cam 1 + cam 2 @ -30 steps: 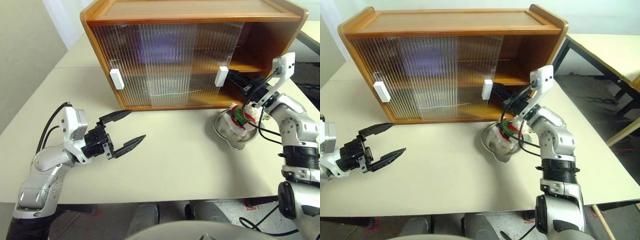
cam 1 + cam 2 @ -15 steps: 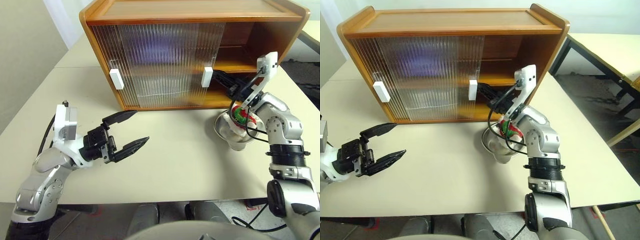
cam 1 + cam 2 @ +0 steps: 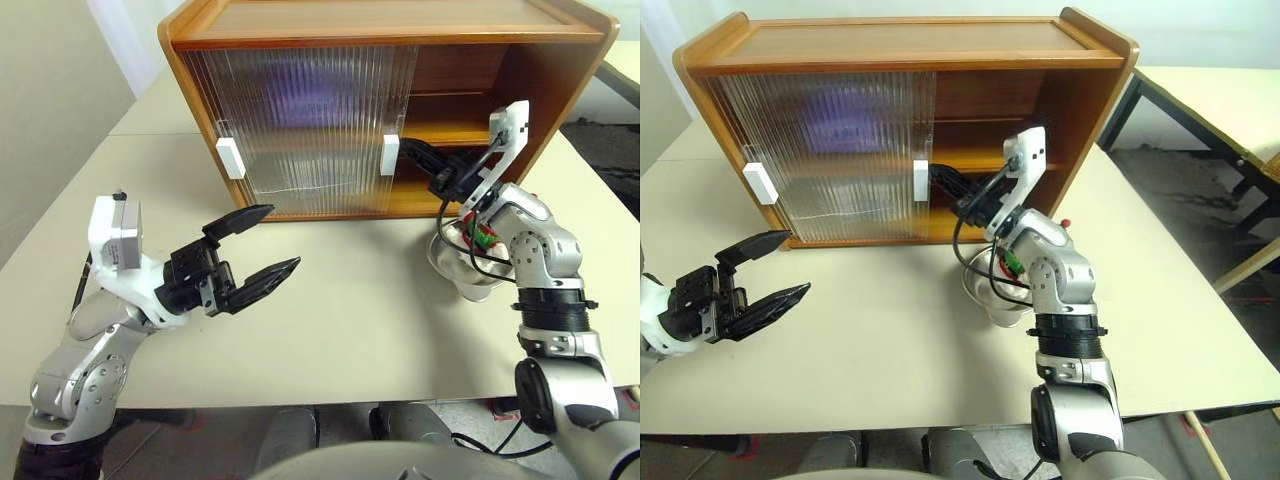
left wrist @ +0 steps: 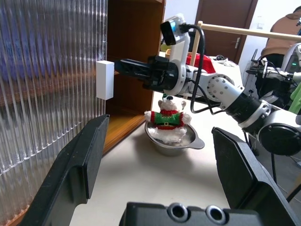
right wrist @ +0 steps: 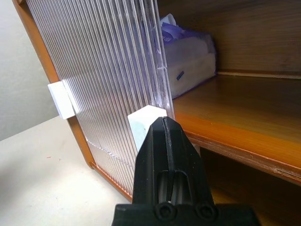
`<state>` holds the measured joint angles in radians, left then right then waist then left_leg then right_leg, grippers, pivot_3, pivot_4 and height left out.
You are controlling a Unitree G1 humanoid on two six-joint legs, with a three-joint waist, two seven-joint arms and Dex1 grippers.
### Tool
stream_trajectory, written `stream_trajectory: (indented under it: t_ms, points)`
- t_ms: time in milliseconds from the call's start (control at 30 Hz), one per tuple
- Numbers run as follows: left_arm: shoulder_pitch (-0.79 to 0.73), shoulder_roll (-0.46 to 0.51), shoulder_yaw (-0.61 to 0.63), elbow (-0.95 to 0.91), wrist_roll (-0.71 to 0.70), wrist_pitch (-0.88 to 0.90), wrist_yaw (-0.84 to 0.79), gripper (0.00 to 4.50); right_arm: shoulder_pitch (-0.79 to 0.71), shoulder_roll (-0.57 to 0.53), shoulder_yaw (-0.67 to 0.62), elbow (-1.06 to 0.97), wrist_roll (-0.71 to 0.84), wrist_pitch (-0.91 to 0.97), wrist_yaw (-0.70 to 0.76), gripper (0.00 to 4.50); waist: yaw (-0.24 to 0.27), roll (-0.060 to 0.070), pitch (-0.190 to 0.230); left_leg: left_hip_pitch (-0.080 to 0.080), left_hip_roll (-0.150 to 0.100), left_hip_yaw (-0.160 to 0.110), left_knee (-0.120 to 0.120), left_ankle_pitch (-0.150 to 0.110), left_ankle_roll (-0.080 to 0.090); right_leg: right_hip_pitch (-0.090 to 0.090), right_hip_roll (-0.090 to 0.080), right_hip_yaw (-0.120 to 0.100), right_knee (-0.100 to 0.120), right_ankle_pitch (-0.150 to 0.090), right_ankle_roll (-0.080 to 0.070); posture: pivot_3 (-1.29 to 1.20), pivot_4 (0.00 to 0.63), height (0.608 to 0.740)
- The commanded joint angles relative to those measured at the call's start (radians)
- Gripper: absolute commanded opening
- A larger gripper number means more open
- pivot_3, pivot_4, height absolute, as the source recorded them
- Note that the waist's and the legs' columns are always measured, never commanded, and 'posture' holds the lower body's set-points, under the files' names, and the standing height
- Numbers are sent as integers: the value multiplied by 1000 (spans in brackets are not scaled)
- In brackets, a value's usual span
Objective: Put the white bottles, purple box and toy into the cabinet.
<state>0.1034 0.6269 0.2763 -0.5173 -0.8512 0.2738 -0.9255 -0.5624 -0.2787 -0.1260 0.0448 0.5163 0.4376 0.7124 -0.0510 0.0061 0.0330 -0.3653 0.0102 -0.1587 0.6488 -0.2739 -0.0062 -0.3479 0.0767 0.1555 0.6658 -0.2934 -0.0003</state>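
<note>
- Jaws: right gripper pinched shut, empty, tip against white door handle; left gripper wide open, empty.
- Lilac tissue box sits on orange-brown wooden cabinet upper shelf.
- White plush bear sits in steel bowl on tabletop, not yet stowed.
- White bottles: possibly behind ribbed doors.

Your head views look down over the table at the cabinet; the wrist views sit close, both facing its white handle.

A pale cream counter fills the foreground, with a second one of the same colour on black legs beyond a gap of grey floor. A dark brown door stands in a white wall
</note>
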Motion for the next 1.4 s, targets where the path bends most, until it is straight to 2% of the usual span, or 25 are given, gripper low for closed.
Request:
stream_trajectory:
  t_ms: [33,200,333,367,433,500,667,767,867,1100,1400]
  points:
    - [-18,-9,12,-27,-32,14,23,4500,-10,-1,12,-13,19,13,9,25,0,0,0,0,0,0,0,0,0,0,0,0,0,0,0,-21,56,740]
    - [-24,-2,22,-21,-53,26,27,4500,-17,-36,-6,-8,30,29,21,25,2,0,0,0,0,0,0,1,-1,0,0,0,0,0,0,-27,57,740]
    - [-16,14,12,-15,-35,32,9,4500,1,-126,-36,-2,41,68,47,25,8,0,0,0,-1,0,0,1,-1,0,0,0,0,0,0,-33,59,740]
    - [-14,16,9,-15,-35,35,8,4500,9,-161,-52,2,52,84,62,186,10,-1,0,0,-1,0,0,1,-2,0,0,1,0,0,1,-33,59,740]
    - [-9,19,2,-15,-31,38,4,4500,39,-257,-93,11,81,123,123,613,19,-1,1,-1,-1,0,0,1,-2,1,-1,1,0,-1,1,-43,60,740]
    - [-6,20,-1,-14,-27,39,0,4500,82,-349,-116,17,108,170,187,1283,28,-3,2,-1,-3,-1,0,1,-2,1,-1,1,0,-3,3,-43,60,740]
    - [-10,19,-3,-1,-24,41,-11,4500,213,-519,-164,34,124,227,297,3216,25,-6,5,0,-3,4,0,2,-5,2,0,3,0,-6,3,-58,60,740]
    - [-7,17,-4,7,-23,41,-19,4500,259,-570,-216,66,120,222,301,4343,22,-7,7,0,-3,8,0,3,-7,3,1,3,0,-6,4,-64,62,740]
    - [-6,16,-2,13,-23,40,-27,4500,275,-583,-241,90,111,222,284,4432,14,-8,7,1,-2,9,0,3,-6,3,1,4,1,-10,11,-68,63,740]
    - [3,17,5,24,-19,37,-46,4500,232,-538,-335,138,164,309,152,4432,13,-9,9,1,-2,5,0,3,-5,2,2,5,1,-9,13,-64,66,740]
    - [15,19,11,30,-13,34,-64,4500,237,-548,-328,156,167,457,68,4432,14,-10,10,0,-2,3,0,2,-4,2,2,6,1,-9,13,-61,65,740]
